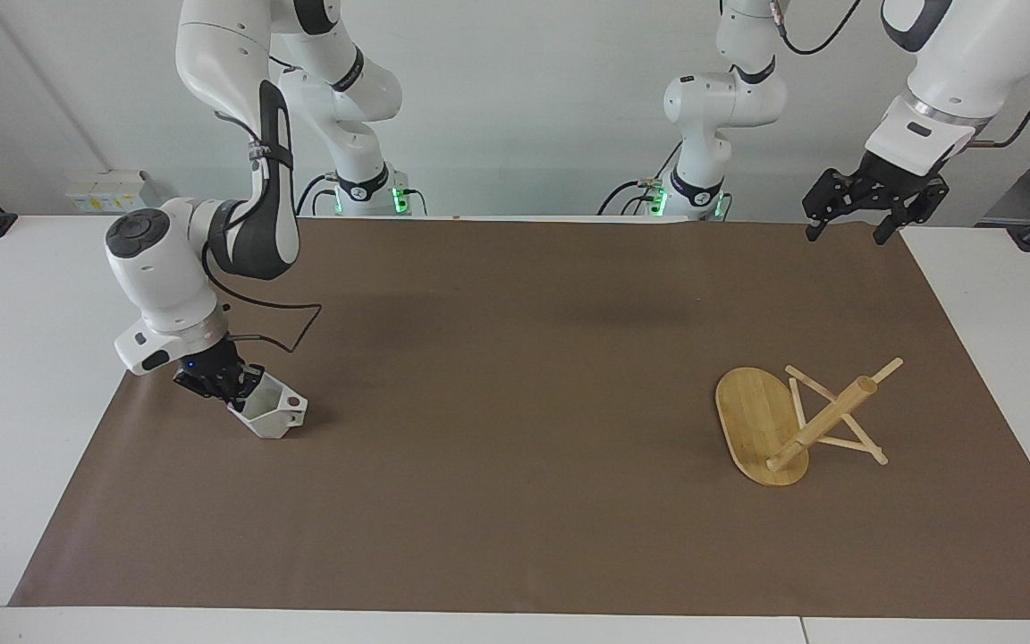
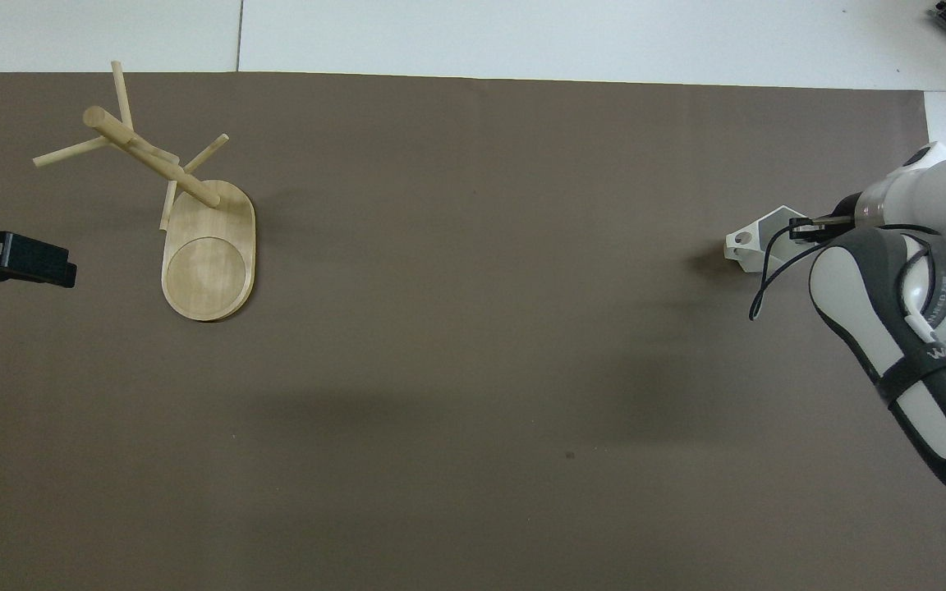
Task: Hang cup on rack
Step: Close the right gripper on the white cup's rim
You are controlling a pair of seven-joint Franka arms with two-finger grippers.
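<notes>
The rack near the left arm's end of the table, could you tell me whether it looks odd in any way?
No. The rack appears upright: its oval base lies flat on the mat and its post stands straight up from it.

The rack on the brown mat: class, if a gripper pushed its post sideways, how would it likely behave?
The rack probably resists tipping somewhat: its flat oval base is broad. Still, the post rises near one end of the base, so a high push might topple it. Its thin pegs look light and could snap if struck.

On the right arm's (image 2: 916,328) dark bands, pale lettering shows in the overhead view, but only part of it can be made out; nothing else carries readable text.
</notes>
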